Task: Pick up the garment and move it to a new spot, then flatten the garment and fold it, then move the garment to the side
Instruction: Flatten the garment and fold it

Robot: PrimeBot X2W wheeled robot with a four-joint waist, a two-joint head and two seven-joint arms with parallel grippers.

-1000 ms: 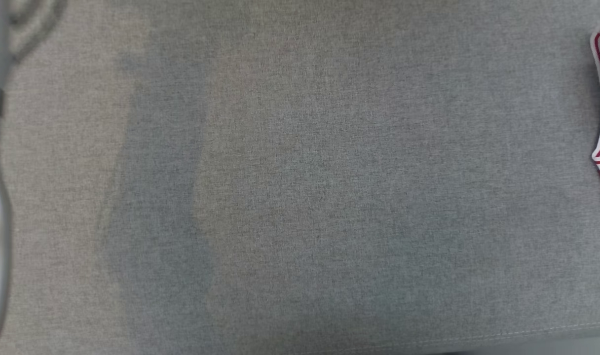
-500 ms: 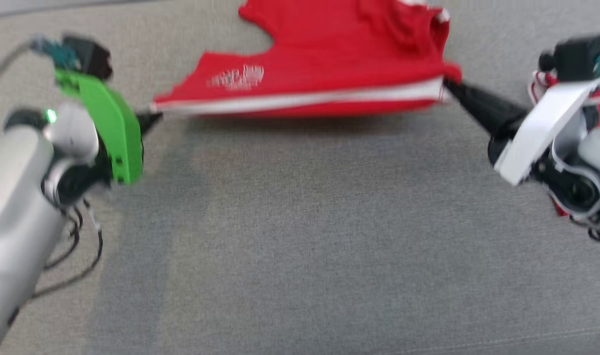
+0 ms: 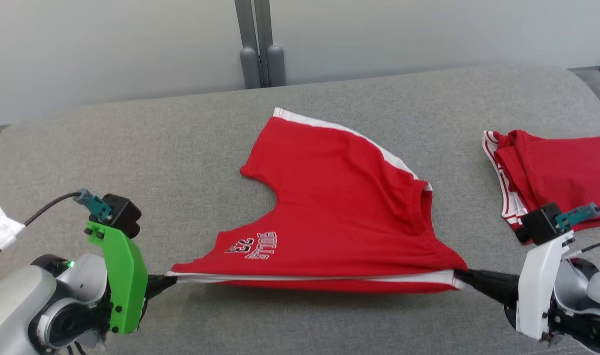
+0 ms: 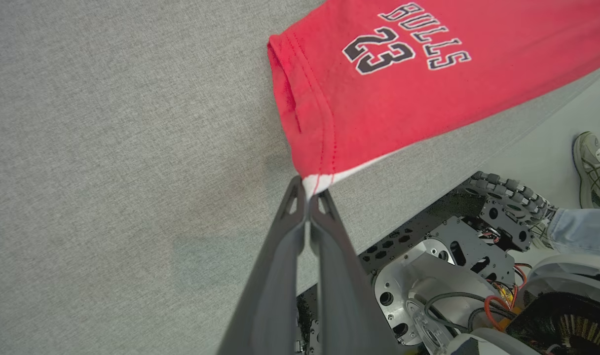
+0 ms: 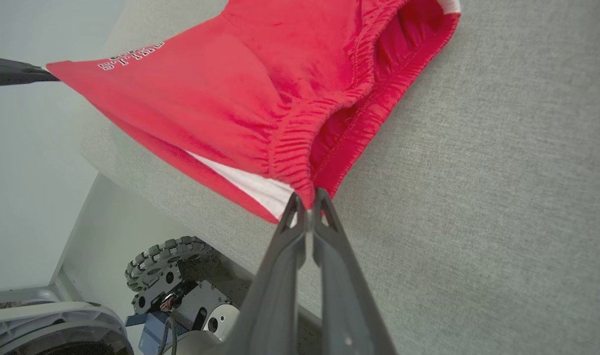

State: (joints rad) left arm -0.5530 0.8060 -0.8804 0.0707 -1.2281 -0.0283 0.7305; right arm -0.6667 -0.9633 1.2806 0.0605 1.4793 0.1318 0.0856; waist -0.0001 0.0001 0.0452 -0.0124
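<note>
The garment (image 3: 329,212) is a pair of red shorts with white side stripes and a "BULLS 23" print, spread on the grey cushion with its near edge lifted and stretched taut. My left gripper (image 3: 168,280) is shut on the leg-hem corner; in the left wrist view the garment (image 4: 379,88) fans away from my left gripper (image 4: 310,190). My right gripper (image 3: 462,278) is shut on the waistband corner, and in the right wrist view the elastic waistband of the garment (image 5: 280,98) bunches at my right gripper (image 5: 306,201).
A second red and white garment (image 3: 551,172) lies folded at the right end of the grey cushion (image 3: 132,148). A wall and a grey post (image 3: 258,44) stand behind. My wheeled base (image 4: 453,266) and a person's shoe (image 4: 590,167) sit beyond the cushion's near edge.
The head camera has tilted up from bare cushion to the whole scene. Both grippers stay shut on the garment's near edge, stretched between them.
</note>
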